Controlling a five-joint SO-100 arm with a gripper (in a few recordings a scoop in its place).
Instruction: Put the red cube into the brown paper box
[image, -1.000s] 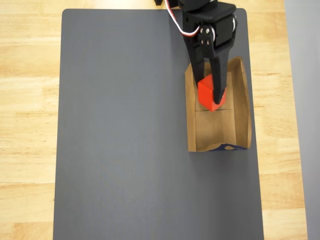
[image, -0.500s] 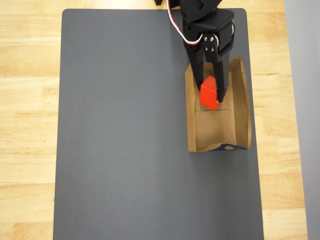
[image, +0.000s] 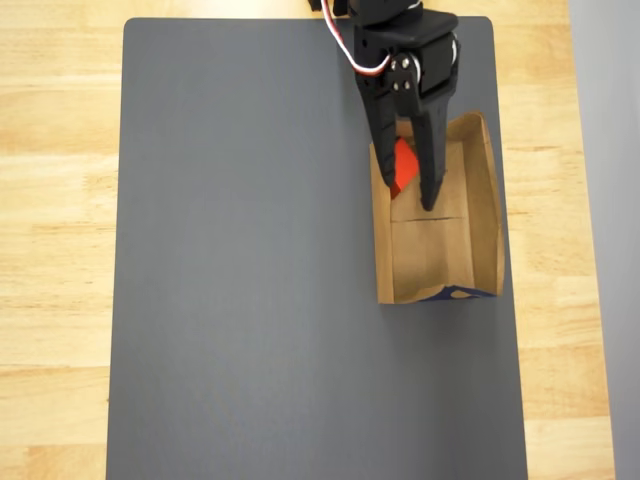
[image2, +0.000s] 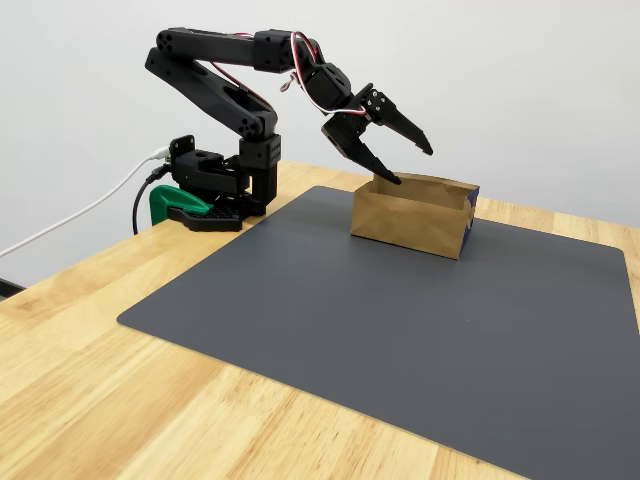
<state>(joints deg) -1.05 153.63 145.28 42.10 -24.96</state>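
1. The brown paper box (image: 470, 245) sits at the right of the dark mat (image: 250, 260); thin, pliable walls, likely light.
2. The gripper (image: 412, 193) hovers above the box, jaws parted, gripping nothing.
3. The red cube (image: 403, 166) lies inside the box's end nearer the arm's base; apparently rigid, smooth, best pinched on opposite flat faces.

It's a light wooden table (image2: 90, 330) with a big dark grey mat (image: 250, 280) laid flat on it, the brown paper box (image: 480, 230) sitting on the mat near its right edge in the overhead view, and the arm's black base (image2: 215, 185) with a green clamp (image2: 165, 203) at the table's edge.
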